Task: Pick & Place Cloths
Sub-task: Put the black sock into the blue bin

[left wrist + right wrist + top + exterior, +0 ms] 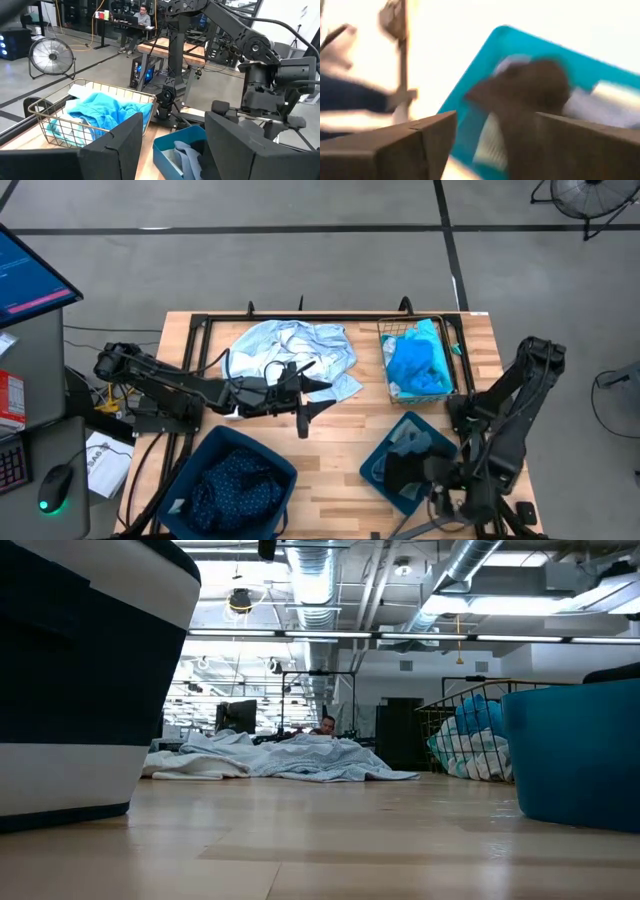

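A pale blue and white pile of cloths (295, 352) lies spread on the table's far middle. My left gripper (172, 125) hovers open just on the near side of the pile (315, 398), pointing level toward the table's right, nothing between its fingers. A brown wire basket (420, 360) at the far right holds turquoise and bright blue cloths (102, 107). A navy dotted cloth (235, 480) fills the near-left teal bin (285, 470). My right gripper (495, 130) is open above the near-right teal bin (372, 468), over the grey and dark cloths (530, 85) lying inside it.
A black metal frame (300, 317) runs along the table's far edge. Bare wood shows between the two bins (330, 455) at the table's near middle. In the low view the left bin (80, 680) looms close. A person sits at a desk (142, 15) in the room beyond.
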{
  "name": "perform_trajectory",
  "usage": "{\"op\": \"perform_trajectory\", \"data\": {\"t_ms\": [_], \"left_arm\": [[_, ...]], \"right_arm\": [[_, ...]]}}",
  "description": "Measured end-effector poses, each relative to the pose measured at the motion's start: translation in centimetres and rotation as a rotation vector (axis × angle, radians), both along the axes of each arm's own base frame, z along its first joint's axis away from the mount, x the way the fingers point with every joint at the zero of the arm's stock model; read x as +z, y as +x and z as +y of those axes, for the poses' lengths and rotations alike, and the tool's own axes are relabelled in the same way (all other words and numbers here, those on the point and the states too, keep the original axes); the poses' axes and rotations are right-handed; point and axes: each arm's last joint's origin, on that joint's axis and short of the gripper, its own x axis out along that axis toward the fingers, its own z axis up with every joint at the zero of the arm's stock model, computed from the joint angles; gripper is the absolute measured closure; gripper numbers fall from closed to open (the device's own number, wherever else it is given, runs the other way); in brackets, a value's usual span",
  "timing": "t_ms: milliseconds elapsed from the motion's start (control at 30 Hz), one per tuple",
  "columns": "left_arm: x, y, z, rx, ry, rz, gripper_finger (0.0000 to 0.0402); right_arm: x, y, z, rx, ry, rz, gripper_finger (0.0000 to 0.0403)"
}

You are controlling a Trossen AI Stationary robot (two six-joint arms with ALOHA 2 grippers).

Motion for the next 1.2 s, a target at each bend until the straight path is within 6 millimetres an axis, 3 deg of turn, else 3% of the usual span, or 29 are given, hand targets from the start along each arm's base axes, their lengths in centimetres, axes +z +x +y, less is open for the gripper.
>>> {"op": "perform_trajectory", "data": {"t_ms": [200, 367, 667, 800, 900, 1200], "left_arm": [[0.0, 0.0, 0.0, 0.0, 0.0, 0.0, 0.0207], [0.0, 0.0, 0.0, 0.0, 0.0, 0.0, 0.0207], [0.0, 0.0, 0.0, 0.0, 0.0, 0.0, 0.0207], [0.0, 0.0, 0.0, 0.0, 0.0, 0.0, 0.0207], [0.0, 0.0, 0.0, 0.0, 0.0, 0.0, 0.0207], [0.0, 0.0, 0.0, 0.002, -0.03, -0.007, 0.0207]], "right_arm": [[-1.1, 2.8, -1.2, -0.04, -0.138, -0.002, 0.0276], [-3.3, 3.6, -0.2, 0.025, -0.192, 0.086, 0.0388], [-7.0, 2.3, 2.5, 0.057, -0.165, 0.224, 0.037], [-7.4, 1.7, 3.1, 0.054, -0.134, 0.249, 0.0383], [-6.6, 1.2, 3.1, 0.068, -0.11, 0.236, 0.0397], [-1.9, 0.7, 1.5, 0.1, -0.057, 0.052, 0.0401]]}}
